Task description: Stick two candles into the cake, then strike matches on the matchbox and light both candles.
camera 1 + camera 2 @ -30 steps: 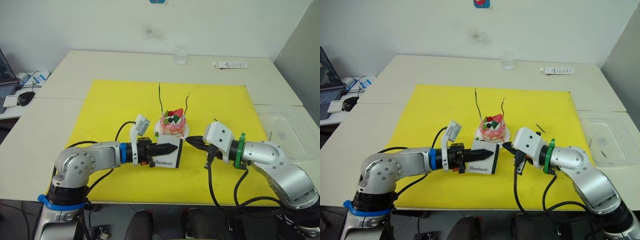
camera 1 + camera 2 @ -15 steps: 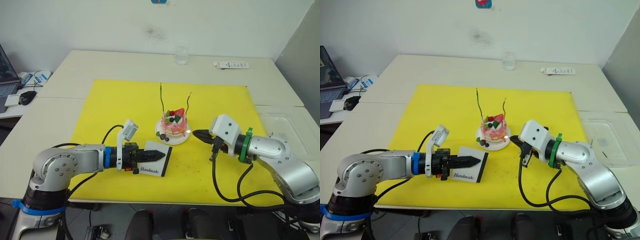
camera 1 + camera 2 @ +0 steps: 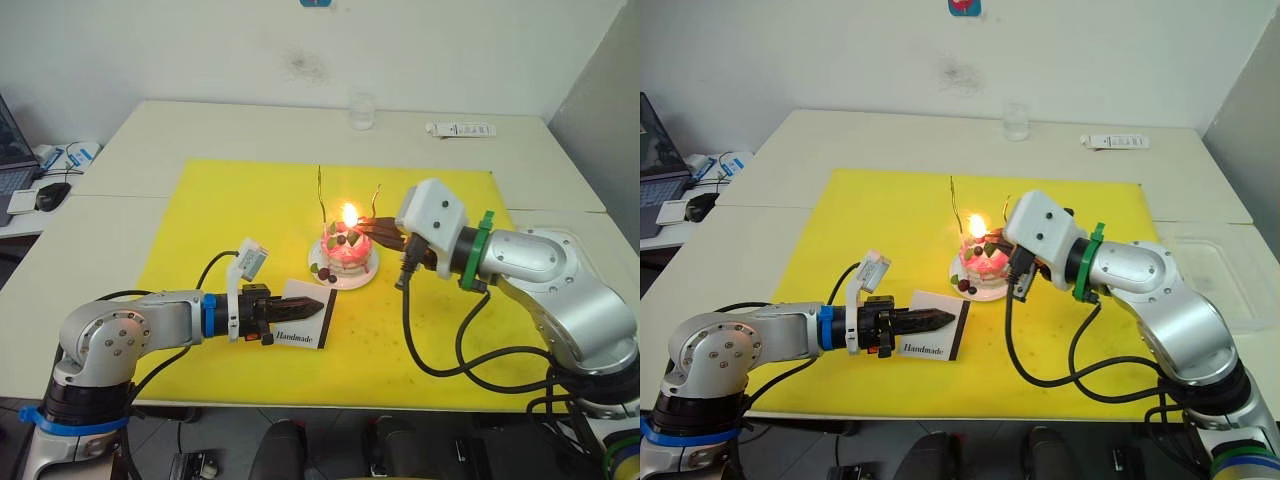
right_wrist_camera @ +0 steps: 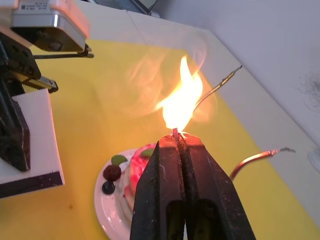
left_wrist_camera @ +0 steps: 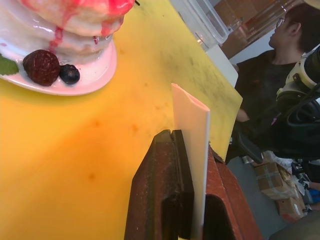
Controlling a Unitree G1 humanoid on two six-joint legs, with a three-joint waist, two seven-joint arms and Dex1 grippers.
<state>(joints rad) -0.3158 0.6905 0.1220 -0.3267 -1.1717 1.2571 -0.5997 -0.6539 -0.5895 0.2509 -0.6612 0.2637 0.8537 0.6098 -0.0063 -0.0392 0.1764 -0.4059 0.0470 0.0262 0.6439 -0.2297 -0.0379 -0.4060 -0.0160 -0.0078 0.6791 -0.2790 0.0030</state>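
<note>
The pink-and-white cake [image 3: 346,254] sits on its white plate [image 3: 330,278] in the middle of the yellow mat [image 3: 230,215]. Two thin wavy candles [image 3: 320,195] [image 3: 376,198] stand in it. My right gripper [image 3: 364,230] hovers just over the cake's top, shut on a burning match [image 4: 175,132]. The match's flame [image 4: 182,97] rises between the two candles [image 4: 216,89] [image 4: 257,157]. In front of the cake and to its left, my left gripper [image 3: 303,304] is shut on the white matchbox [image 3: 308,328], which stands on edge on the mat [image 5: 192,125].
A clear glass [image 3: 361,110] and a white flat object [image 3: 460,129] lie at the table's far side. A clear plastic tray [image 3: 575,262] sits right of the mat. A laptop and mouse [image 3: 48,195] are at the far left. A person [image 5: 280,95] stands off to the side near my end of the table.
My right gripper has risen from beside the plate to over the cake, and its match now burns with a bright flame. The left gripper has drawn the matchbox back to the left.
</note>
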